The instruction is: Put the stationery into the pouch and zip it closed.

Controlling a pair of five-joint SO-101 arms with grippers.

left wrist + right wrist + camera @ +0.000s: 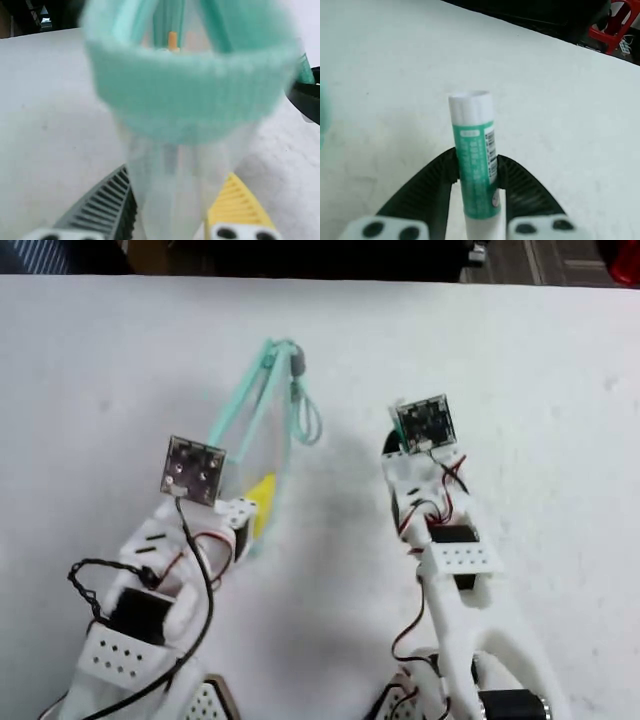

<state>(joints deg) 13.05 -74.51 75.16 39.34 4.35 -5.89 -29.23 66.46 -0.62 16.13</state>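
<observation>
Pinching the green-and-white plastic glue stick (472, 160) mid-barrel, right gripper (476, 170) holds a likely light, rigid, slippery tube; left gripper (172, 202) clamps the limp mint-trimmed pouch (185, 100).

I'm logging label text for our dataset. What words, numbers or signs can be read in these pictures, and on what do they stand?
On the glue stick: a green label with small print and a barcode, all too blurred to read.
On the pouch: no print to be seen.
Nothing else carries readable text.
</observation>
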